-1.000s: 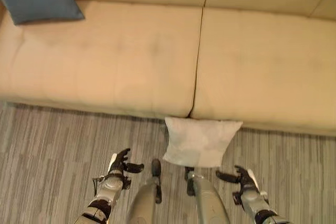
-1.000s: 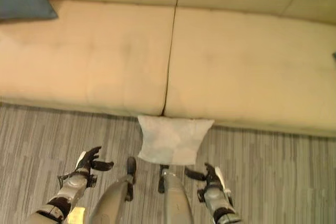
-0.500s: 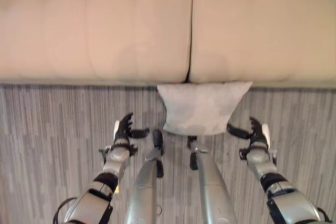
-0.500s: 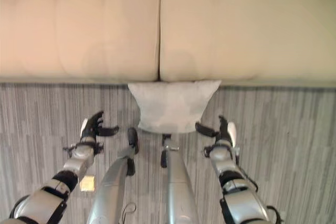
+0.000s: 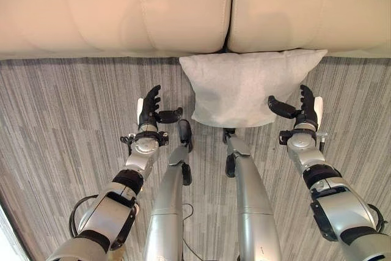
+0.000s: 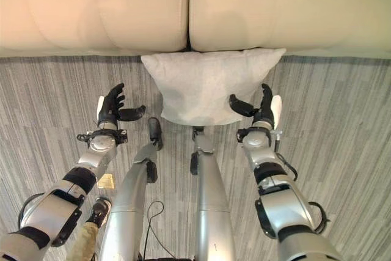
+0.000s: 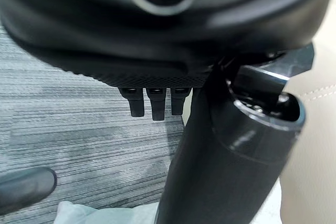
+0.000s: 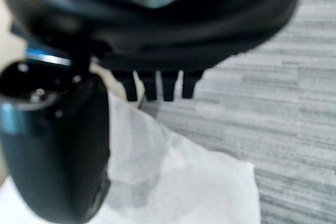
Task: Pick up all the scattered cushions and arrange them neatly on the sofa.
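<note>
A pale grey cushion lies on the striped carpet, its far edge against the base of the beige sofa under the seam between two seat pads. My left hand is open a little to the cushion's left, thumb pointing toward it, not touching. At the cushion's right edge my right hand is open too, its thumb over the cushion's near right part. The cushion's white fabric appears in the right wrist view, just past the thumb.
Grey striped carpet stretches to both sides of the cushion. The sofa's front runs across the far side of the view.
The camera has tipped down and closer to the floor. Both hands have reached forward, now level with the cushion's sides, the right one at its edge.
</note>
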